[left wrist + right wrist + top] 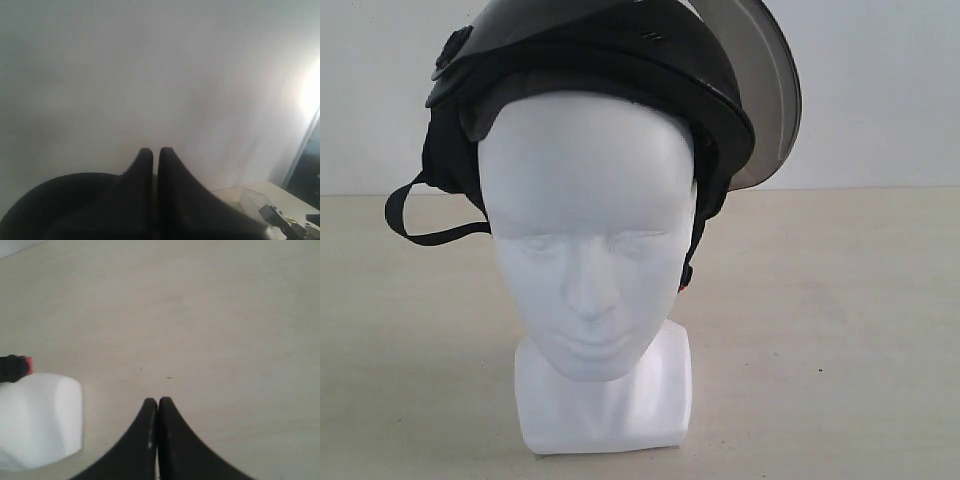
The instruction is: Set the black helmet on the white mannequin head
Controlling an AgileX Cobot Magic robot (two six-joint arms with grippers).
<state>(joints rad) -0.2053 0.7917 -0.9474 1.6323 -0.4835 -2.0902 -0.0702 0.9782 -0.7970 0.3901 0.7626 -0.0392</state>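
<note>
The matte black rounded helmet (620, 60) is sitting on the glossy white plastic mannequin head (585, 230), outside the pressed-together, empty jaws of left gripper (151, 152) and right gripper (158, 402), seemingly needing only a seating check.

On my feeds the left gripper (155, 151) is plain matte black: two smooth fingers (142, 172), rounded at the tips and flaring wide toward the base like fins. The right gripper (158, 401) has the same shape and colour (a touch glossier, with a small glint near one inner edge).
</note>
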